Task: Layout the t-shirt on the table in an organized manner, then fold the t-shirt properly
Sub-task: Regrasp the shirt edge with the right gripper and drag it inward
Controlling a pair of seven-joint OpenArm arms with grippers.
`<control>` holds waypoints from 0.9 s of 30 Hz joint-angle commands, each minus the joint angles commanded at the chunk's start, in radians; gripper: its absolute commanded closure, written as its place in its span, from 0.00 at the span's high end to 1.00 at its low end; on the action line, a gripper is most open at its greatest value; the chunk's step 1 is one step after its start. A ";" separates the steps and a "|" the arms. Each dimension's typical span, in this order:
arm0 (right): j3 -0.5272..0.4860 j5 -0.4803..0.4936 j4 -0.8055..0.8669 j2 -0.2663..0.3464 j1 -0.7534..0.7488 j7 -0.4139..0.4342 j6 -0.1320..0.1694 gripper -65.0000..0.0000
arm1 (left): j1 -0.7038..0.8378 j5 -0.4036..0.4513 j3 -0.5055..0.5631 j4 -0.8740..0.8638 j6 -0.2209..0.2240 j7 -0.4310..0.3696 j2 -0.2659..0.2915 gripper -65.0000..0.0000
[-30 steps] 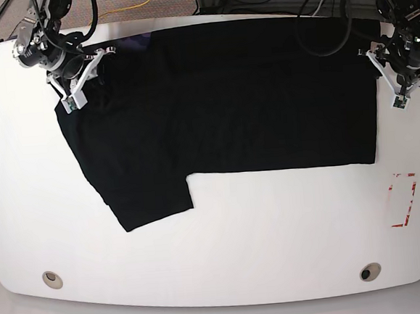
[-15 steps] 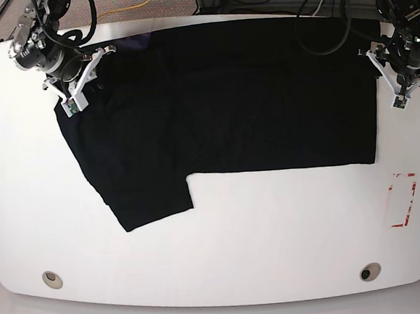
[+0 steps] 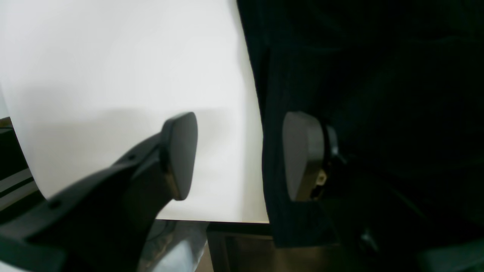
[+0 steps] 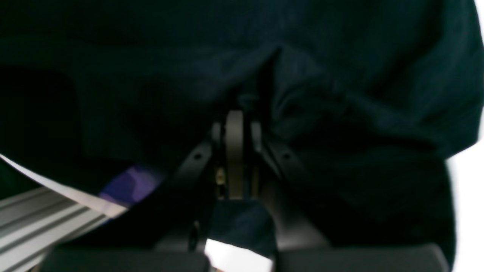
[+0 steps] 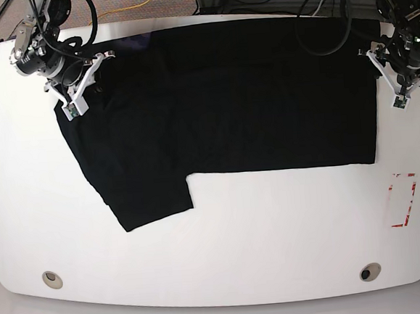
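Black t-shirt (image 5: 220,98) lies spread across the far half of my white table (image 5: 225,250). My right gripper (image 4: 234,124) pinches its cloth tight. My left gripper (image 3: 240,155) gapes wide over its edge, holding nothing.

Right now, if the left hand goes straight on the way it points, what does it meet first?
Probably the t-shirt's side edge. The left hand is open and straddles that edge: one finger over the bare white table, the other over the black cloth. Depth is unclear, so the table could come at the same moment.
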 joint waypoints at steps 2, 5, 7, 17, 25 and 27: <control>0.000 0.000 -0.009 0.000 0.003 0.000 0.000 0.01 | 0.000 0.000 0.000 0.000 0.000 0.000 0.000 0.53; 0.000 0.002 -0.009 0.000 0.003 0.000 0.000 0.00 | 0.000 0.000 0.000 0.000 0.000 0.000 0.000 0.53; 0.000 0.003 0.005 -0.003 0.003 -0.003 0.000 0.00 | 0.000 0.000 0.000 0.000 0.000 0.000 0.000 0.53; 0.000 0.075 0.141 -0.054 0.034 -0.066 0.000 0.00 | 0.000 0.003 0.000 0.000 0.000 0.000 0.000 0.53; 0.000 0.146 0.127 -0.046 0.164 -0.083 0.000 0.00 | 0.000 0.005 0.000 0.000 0.000 0.000 0.000 0.53; 0.000 0.149 0.114 -0.046 0.196 -0.083 0.000 0.00 | 0.002 0.005 0.000 0.000 0.000 0.000 0.000 0.53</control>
